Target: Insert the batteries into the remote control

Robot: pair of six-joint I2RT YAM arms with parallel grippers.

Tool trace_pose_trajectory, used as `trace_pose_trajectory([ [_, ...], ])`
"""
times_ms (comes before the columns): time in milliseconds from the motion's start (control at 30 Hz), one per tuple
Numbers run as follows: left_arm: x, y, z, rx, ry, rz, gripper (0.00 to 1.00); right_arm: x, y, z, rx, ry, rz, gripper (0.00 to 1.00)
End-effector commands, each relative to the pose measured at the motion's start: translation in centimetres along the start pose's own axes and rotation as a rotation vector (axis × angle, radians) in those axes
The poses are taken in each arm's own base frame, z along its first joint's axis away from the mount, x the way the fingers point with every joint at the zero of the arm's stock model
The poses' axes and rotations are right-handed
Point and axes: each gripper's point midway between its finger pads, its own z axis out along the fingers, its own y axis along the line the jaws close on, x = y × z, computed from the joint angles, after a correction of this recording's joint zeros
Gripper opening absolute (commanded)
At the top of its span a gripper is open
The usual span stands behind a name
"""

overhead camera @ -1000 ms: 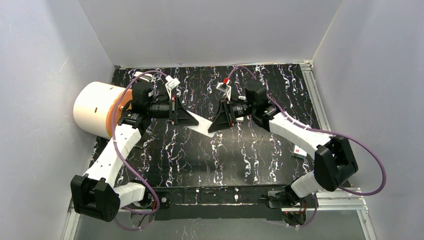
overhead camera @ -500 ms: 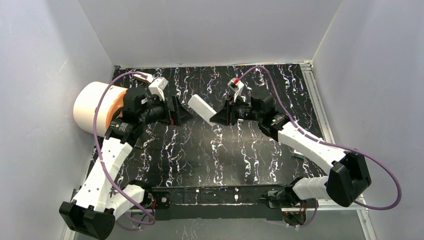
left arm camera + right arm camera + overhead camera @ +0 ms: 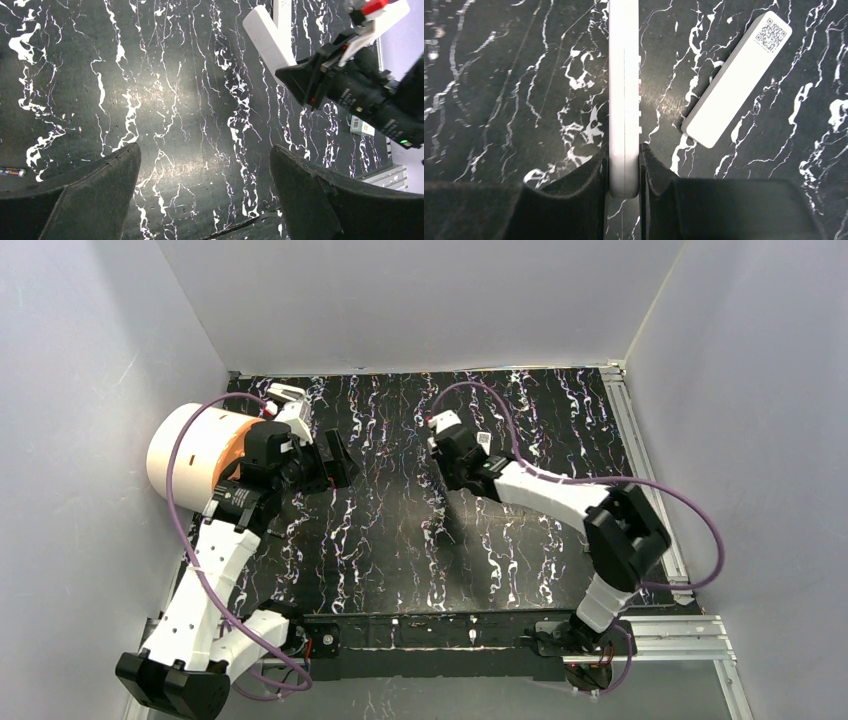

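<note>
Over the black, white-veined table [image 3: 400, 540], with a cream-and-orange drum [image 3: 190, 455] behind its wrist, the left pincer [image 3: 204, 150] hung with jaws spread wide and nothing between them. The right pincer [image 3: 624, 156] was clenched on one end of the white remote [image 3: 624, 75], its pads pressing the back and the button face, so the handset stood edge-on and reached straight out past the fingertips. A second white bar [image 3: 736, 82] with a printed code square lay flat on the table ahead and to the right of the right pincer's fingers, apart from the remote; whether it was another handset or a cover could not be told. What appeared to be one battery [image 3: 11, 172] lay on the table well outside the left pincer's left finger, cut off by the frame edge and too small to read its ends; any others were out of sight. Such a cell looked light, rigid and smooth, likely to roll or slip from a loose pinch, so a grip across the middle of its barrel seemed safest. The remote, light hard plastic, seemed liable to pivot when held by one end. Its battery bay was not visible, and from above the handset could not be picked out under the right wrist. A small labelled item [image 3: 361, 126] beyond the right pincer was unidentifiable.
</note>
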Motion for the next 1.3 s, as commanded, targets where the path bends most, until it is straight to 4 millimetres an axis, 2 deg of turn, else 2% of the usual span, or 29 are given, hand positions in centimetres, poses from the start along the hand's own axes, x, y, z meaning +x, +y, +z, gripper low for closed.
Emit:
trace_pose_trajectory([
  [0, -0.2, 0.3, -0.6, -0.035, 0.005, -0.018, 0.98, -1.4, -1.4, 0.8, 0.193, -0.01, -0.103, 0.01],
  [300, -0.5, 0.7, -1.0, -0.077, 0.012, -0.028, 0.99, 2.1, -1.7, 2.7, 0.439, 0.054, -0.301, 0.01],
  [333, -0.6, 0.9, -1.3, -0.095, 0.012, -0.034, 0.98, 2.6, -1.5, 2.9, 0.441, 0.068, -0.322, 0.07],
  [400, -1.0, 1.4, -1.8, -0.13, -0.006, -0.039, 0.98, 3.5, -0.7, 3.1, 0.423, 0.083, -0.356, 0.29],
  [467, -1.4, 1.4, -2.4, -0.139, -0.017, -0.044, 0.98, 3.8, 0.2, 3.1, 0.38, 0.087, -0.367, 0.41],
  [600, -1.8, 1.0, -3.4, -0.134, -0.029, -0.042, 0.99, 4.5, 2.8, 3.1, 0.208, 0.112, -0.364, 0.59],
  [733, -2.3, -0.1, -4.4, -0.08, -0.028, 0.003, 0.98, 4.4, 4.1, 2.0, 0.103, 0.116, -0.353, 0.74],
  [833, -2.8, -0.2, -5.4, -0.087, -0.032, 0.027, 0.99, 2.9, 4.8, 0.1, 0.042, 0.065, -0.294, 0.78],
  [933, -3.3, 0.0, -6.3, -0.108, -0.058, 0.028, 0.98, 0.7, 3.7, -2.8, 0.056, -0.014, -0.198, 0.79],
  [1033, -3.5, -0.1, -7.3, -0.103, -0.098, 0.016, 0.98, -1.1, 0.6, -6.6, 0.145, -0.109, -0.082, 0.79],
  [1100, -3.7, 0.3, -8.2, -0.122, -0.144, 0.007, 0.98, -2.3, -2.2, -10.4, 0.231, -0.198, -0.004, 0.8],
  [1267, -3.2, 0.9, -9.8, -0.13, -0.203, 0.003, 0.99, -2.2, -9.0, -18.7, 0.431, -0.31, 0.044, 0.89],
])
